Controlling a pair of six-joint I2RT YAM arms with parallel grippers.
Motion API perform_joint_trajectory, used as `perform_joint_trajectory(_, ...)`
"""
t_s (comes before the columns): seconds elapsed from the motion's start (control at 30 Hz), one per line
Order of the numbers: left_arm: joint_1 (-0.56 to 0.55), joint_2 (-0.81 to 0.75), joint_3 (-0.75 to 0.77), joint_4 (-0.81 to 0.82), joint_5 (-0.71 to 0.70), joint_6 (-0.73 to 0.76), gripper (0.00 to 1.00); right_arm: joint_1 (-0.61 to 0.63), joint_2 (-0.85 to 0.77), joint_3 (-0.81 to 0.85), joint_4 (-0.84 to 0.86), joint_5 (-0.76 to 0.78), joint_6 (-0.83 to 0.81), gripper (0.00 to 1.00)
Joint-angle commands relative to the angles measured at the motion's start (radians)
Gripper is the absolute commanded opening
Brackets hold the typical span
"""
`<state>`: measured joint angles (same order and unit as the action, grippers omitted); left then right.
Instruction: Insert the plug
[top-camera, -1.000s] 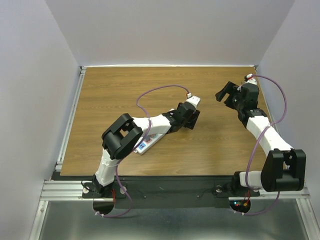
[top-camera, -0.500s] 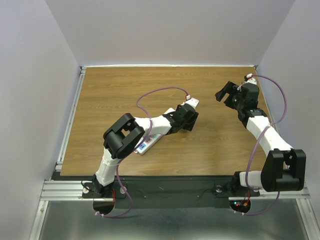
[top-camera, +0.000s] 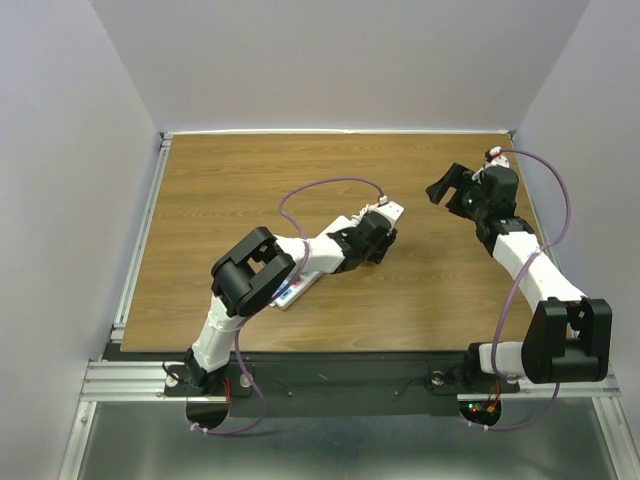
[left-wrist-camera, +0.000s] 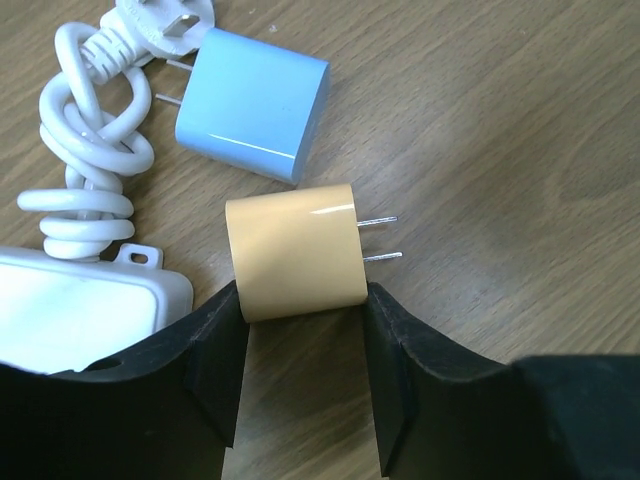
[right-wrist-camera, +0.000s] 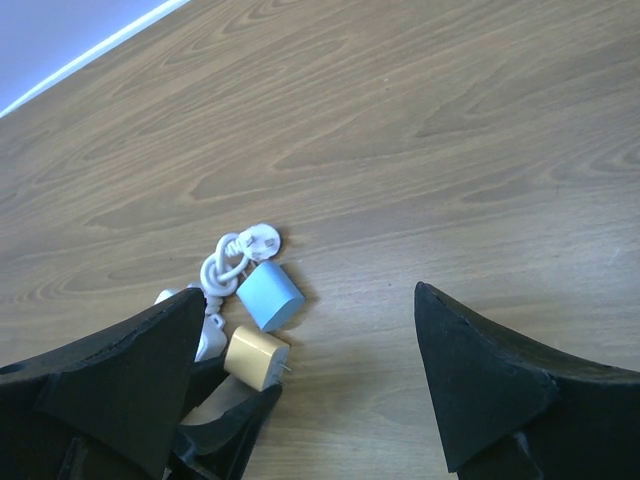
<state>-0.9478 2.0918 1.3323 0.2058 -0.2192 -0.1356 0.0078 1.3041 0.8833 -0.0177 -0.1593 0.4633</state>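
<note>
A tan plug (left-wrist-camera: 295, 255) with two metal prongs pointing right sits between my left gripper's (left-wrist-camera: 300, 300) fingertips, which touch both of its sides just above the wood. It also shows in the right wrist view (right-wrist-camera: 255, 358). The white power strip (left-wrist-camera: 70, 300) lies to its left and shows under the left forearm in the top view (top-camera: 295, 290). In the top view my left gripper (top-camera: 372, 243) hides the plug. My right gripper (top-camera: 447, 185) hangs wide open and empty over the back right of the table, and the right wrist view (right-wrist-camera: 308, 300) shows the tan plug, the blue adapter and my left gripper's fingers between its fingers.
A blue adapter (left-wrist-camera: 255, 105) lies just beyond the tan plug, also in the right wrist view (right-wrist-camera: 268, 297). The strip's coiled white cord (left-wrist-camera: 90, 150) and its round plug (left-wrist-camera: 165, 25) lie beside it. The wooden table (top-camera: 230, 180) has walls on three sides.
My left gripper has shifted slightly down, and its purple cable loop has moved with it. The right arm has hardly moved.
</note>
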Motion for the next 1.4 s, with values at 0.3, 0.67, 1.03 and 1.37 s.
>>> perform_joint_trajectory(0.3,-0.006,-0.442,-0.35,0.201,0.299,0.313,0.02,-0.003,-0.022,0.032,-0.132,-0.417,-0.103,0.88)
perform_joint_trajectory(0.67,-0.084,-0.691,-0.498,0.122,0.367,0.367,0.03,0.093,-0.002,0.013,-0.183,-0.89,-0.055,0.81)
perform_joint_trajectory(1.03,-0.124,-0.802,-0.578,0.142,0.302,0.379,0.03,0.257,0.092,-0.006,-0.208,-0.927,-0.084,0.79)
perform_joint_trajectory(1.37,-0.146,-0.808,-0.575,0.162,0.304,0.375,0.03,0.31,0.169,0.009,-0.211,-0.948,-0.127,0.73)
